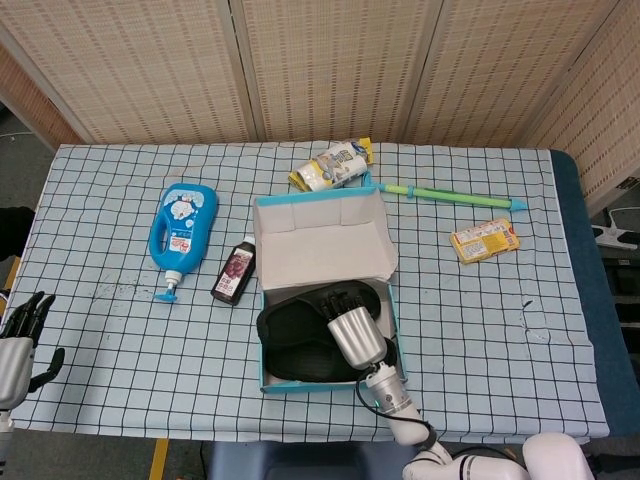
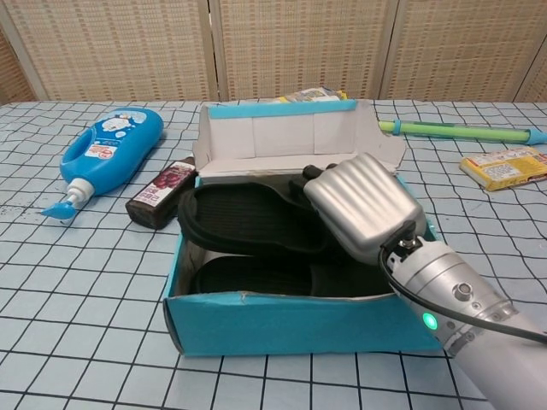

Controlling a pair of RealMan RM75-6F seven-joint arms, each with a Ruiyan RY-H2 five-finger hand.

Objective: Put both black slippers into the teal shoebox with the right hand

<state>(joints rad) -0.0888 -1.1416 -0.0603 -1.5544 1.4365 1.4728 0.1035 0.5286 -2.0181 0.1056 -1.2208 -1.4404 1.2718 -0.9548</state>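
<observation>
Second black slipper [image 2: 248, 224] held in right hand [image 2: 363, 205], long axis lengthwise inside teal shoebox [image 2: 291, 323], resting tilted atop first slipper [image 2: 256, 275] (toe toward box's right end); left hand [image 1: 22, 335], empty and spread, well apart.

A bench [image 1: 480, 330] covered by a pale blue cloth [image 1: 110, 330] with a dark grid pattern fills the scene. Behind it stand folding screens [image 1: 330, 60] of woven tan panels in light wooden frames. Grey floor [image 1: 22, 165] shows at the left edge.
</observation>
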